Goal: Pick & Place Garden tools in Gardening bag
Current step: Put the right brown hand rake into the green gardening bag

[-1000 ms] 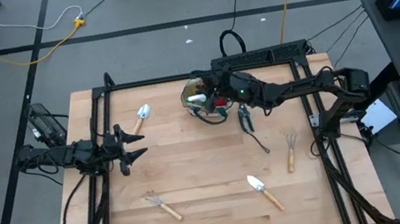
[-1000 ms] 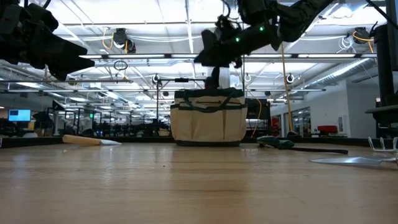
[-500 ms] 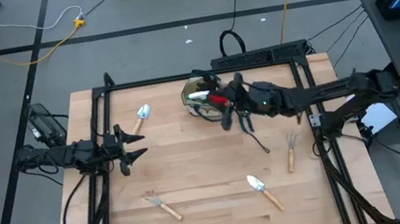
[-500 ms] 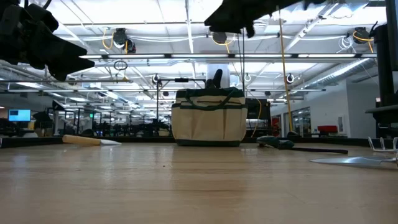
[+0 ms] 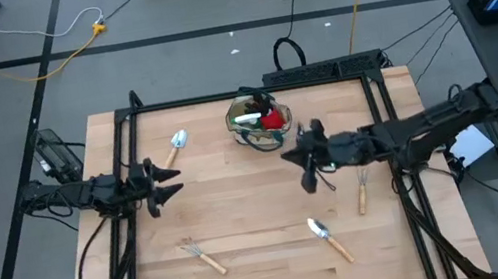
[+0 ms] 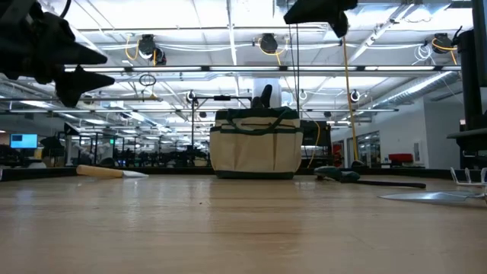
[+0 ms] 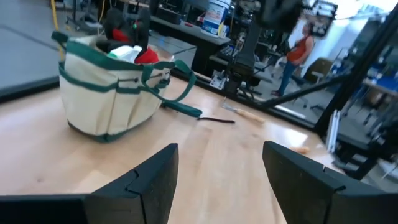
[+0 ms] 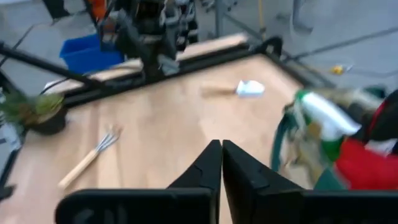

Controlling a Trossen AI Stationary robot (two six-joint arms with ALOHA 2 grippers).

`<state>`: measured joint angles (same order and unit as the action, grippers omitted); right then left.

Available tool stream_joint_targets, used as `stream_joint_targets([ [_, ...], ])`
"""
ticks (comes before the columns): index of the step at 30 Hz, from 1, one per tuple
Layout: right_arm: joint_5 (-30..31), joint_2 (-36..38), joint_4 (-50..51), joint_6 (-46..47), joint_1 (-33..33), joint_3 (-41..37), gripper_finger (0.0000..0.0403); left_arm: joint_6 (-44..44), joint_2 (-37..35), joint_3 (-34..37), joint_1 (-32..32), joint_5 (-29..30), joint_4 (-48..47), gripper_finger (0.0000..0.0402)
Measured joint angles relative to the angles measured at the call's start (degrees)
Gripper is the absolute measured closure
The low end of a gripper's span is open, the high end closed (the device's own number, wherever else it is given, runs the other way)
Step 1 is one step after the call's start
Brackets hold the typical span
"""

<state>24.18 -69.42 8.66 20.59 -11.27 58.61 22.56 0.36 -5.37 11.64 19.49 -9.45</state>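
The round tan fabric gardening bag with dark green trim (image 5: 259,124) sits near the far edge of the table and already holds a red-and-black item (image 5: 272,120) and a pale green spray bottle (image 8: 326,118). The right gripper (image 5: 306,162) hangs empty in the air just in front of the bag, its two dark fingers pressed together. By the look of it, the step in hand is going for another tool.

Black pruning shears (image 7: 186,110) lie on the wood beside the bag. A wooden-handled fork (image 5: 361,187) and a silver trowel (image 5: 327,238) lie nearer the front right. A second trowel (image 5: 175,146) and a small rake (image 5: 202,256) lie on the left side.

The next move calls for parting the fingers, lowering over one tool and closing on its handle.

The left gripper (image 5: 163,183) waits above the left side, fingers spread apart.
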Motion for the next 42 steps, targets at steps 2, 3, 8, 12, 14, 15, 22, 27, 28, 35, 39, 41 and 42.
stream_joint_targets([
  [2,0.0,0.07,2.92,3.58,-1.53,0.0,0.0396,2.56,0.0,0.0,0.01,-0.01,0.11,0.016],
  [3,-0.01,0.07,4.36,5.53,-2.29,0.0,0.0397,3.82,0.0,0.0,-0.01,-0.01,0.11,0.016],
  [8,-0.07,0.05,14.59,17.59,-5.92,0.0,0.0401,7.79,0.0,0.0,0.0,-0.07,0.13,0.016],
  [12,-0.61,0.05,23.94,29.55,-8.59,0.0,0.0402,8.01,0.0,0.0,0.0,-0.07,0.13,0.016],
  [14,-3.02,0.05,28.64,35.8,-9.7,0.0,0.0402,8.0,0.0,0.0,0.0,-0.07,0.13,0.016],
  [15,-4.62,0.05,30.83,38.61,-10.18,0.0,0.0402,8.01,0.0,0.0,-0.01,-0.07,0.13,0.016],
  [22,-15.92,0.05,43.07,56.2,-13.74,0.0,0.0402,7.99,0.0,0.0,0.01,-0.07,0.13,0.016],
  [27,-23.54,0.05,49.61,67.5,-16.93,0.0,0.0402,7.79,0.0,0.0,0.02,-0.05,0.13,0.016],
  [28,-24.52,0.05,50.79,69.64,-17.61,0.0,0.0402,7.79,0.0,0.0,0.0,-0.05,0.13,0.016],
  [35,-27.52,0.05,56.09,83.66,-22.38,0.0,0.0402,7.77,0.0,0.0,0.02,-0.05,0.13,0.016],
  [39,-27.5,0.05,57.02,90.09,-24.51,0.0,0.0402,7.76,0.0,0.0,-0.01,-0.05,0.13,0.016],
  [41,-27.5,0.05,57.61,92.9,-25.33,0.0,0.0402,7.75,0.0,0.0,-0.01,-0.04,0.13,0.016],
  [42,-27.51,0.05,57.88,94.25,-25.72,0.0,0.0402,7.75,0.0,0.0,0.0,-0.05,0.13,0.016],
])
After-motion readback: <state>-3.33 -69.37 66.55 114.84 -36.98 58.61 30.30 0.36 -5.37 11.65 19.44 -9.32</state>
